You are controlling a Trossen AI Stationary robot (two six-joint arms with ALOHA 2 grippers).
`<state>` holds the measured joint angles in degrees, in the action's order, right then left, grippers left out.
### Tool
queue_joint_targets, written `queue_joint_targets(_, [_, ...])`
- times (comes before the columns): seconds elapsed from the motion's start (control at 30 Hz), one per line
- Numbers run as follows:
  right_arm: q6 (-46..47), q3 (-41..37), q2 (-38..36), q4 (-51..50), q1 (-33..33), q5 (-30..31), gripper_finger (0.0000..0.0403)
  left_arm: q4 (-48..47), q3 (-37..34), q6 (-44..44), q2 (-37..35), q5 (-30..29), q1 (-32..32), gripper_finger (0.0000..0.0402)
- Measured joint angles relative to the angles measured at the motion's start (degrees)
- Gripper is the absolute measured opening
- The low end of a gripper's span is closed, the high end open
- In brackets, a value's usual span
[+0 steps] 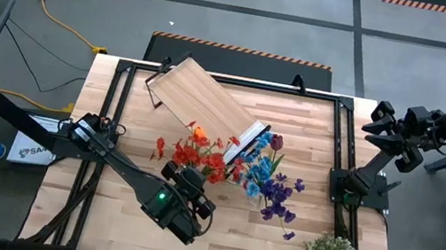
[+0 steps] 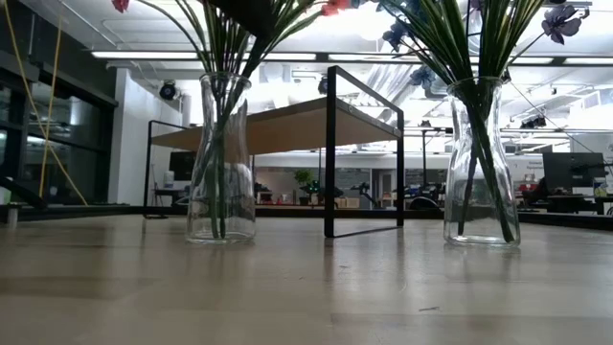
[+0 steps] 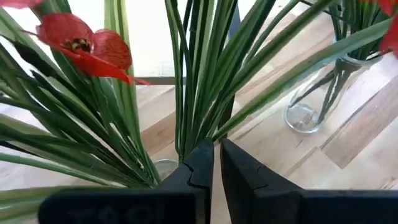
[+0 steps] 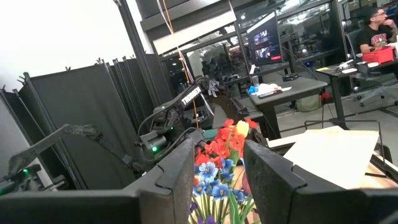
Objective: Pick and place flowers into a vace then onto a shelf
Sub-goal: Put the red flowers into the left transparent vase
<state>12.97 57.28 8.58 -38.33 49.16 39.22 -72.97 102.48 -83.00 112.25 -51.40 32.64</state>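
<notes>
At bench centre: red and orange flowers [image 1: 196,152] in vase [image 2: 220,158], heads cropped in low view | shelf [image 1: 204,100] behind | left end effector [image 3: 214,165] nearly closed on stems | right end effector [image 4: 214,168] parked off-bench, parted, empty

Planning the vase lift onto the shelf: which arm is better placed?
Left, probably. Its end effector is already at the red flowers, nearly shut around stems. The right end effector is parked off the far right corner, open.
</notes>
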Motion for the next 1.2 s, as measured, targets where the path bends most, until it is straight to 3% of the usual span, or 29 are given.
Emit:
queue_joint_targets(0.13, [0.0,0.0,0.0,0.0,0.0,0.0,0.0130,0.0,0.0,0.2,0.0,-0.2,0.0,0.0081])
queue_joint_targets(0.43, [0.0,0.0,0.0,0.0,0.0,0.0,0.0130,1.4,0.0,0.2,0.0,0.6,0.0,0.0185])
queue_joint_targets(0.63, [-0.5,0.0,0.0,0.0,0.0,0.0,0.0130,1.4,2.8,2.4,-0.2,2.2,0.1,0.0229])
queue_joint_targets(0.87, [-0.6,0.0,0.0,0.0,0.0,0.0,0.0129,1.3,7.7,9.5,-0.2,2.3,0.1,0.0251])
queue_joint_targets(1.2, [-0.6,0.0,0.0,0.0,0.0,0.0,0.0130,0.8,10.0,9.9,-0.2,4.3,0.9,0.0251])
